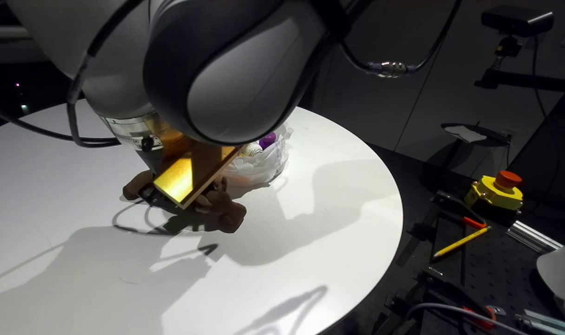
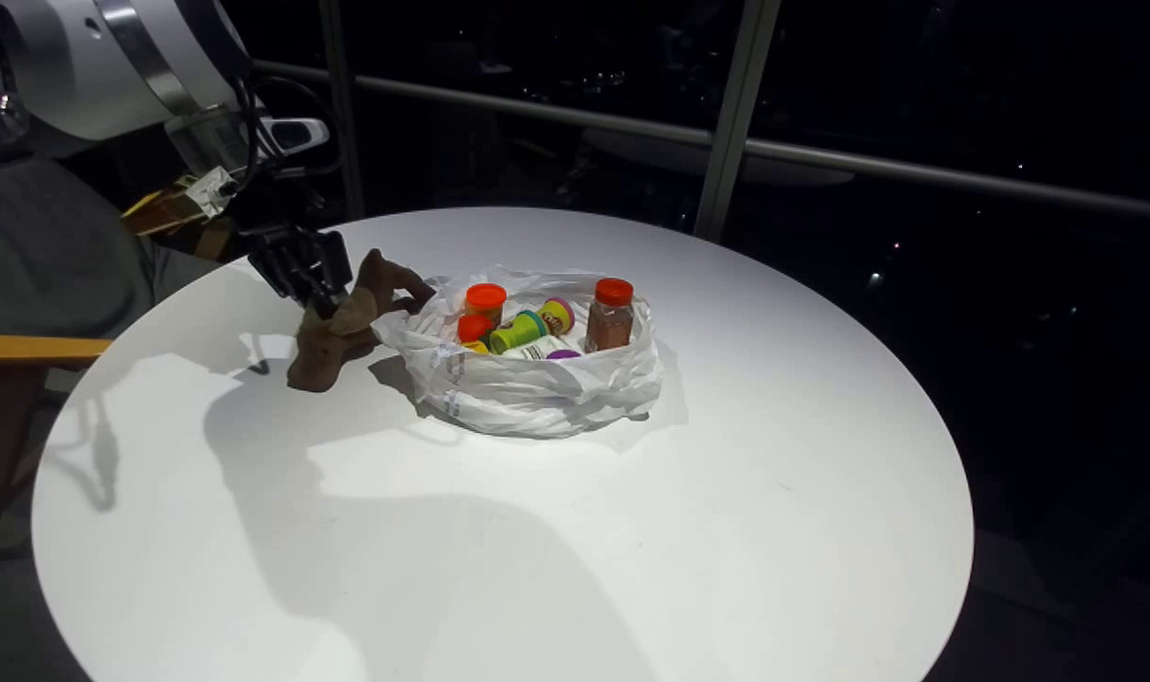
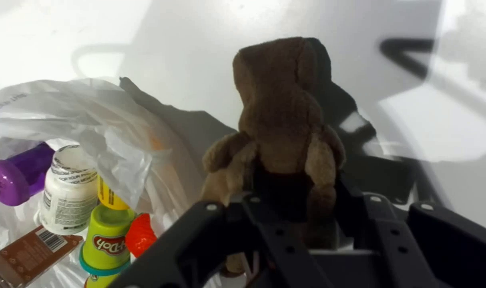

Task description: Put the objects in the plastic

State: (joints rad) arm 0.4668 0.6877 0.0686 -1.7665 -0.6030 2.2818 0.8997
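Note:
The brown plush animal (image 3: 281, 112) lies on the white table beside the bag, its head pointing away from my gripper (image 3: 293, 180) in the wrist view. My black fingers straddle its lower body and limbs; how firmly they press is hard to make out in the dark. An exterior view has the gripper (image 2: 327, 305) down at the plush (image 2: 333, 341). The whitish plastic (image 2: 537, 393) stands spread, holding a red-lidded brown jar (image 2: 611, 322), an orange-lidded tub (image 2: 485, 299), a green tub (image 3: 108, 240), a white bottle (image 3: 67, 200) and a purple container (image 3: 19, 176).
The bag's near rim (image 3: 119, 116) rises close to the plush's side. A gold-coloured plate (image 1: 194, 177) on the wrist covers part of the gripper. Beyond the round table's edge (image 1: 399, 204) sits a yellow box with a red button (image 1: 499, 190). A wooden chair arm (image 2: 35, 349) borders the table.

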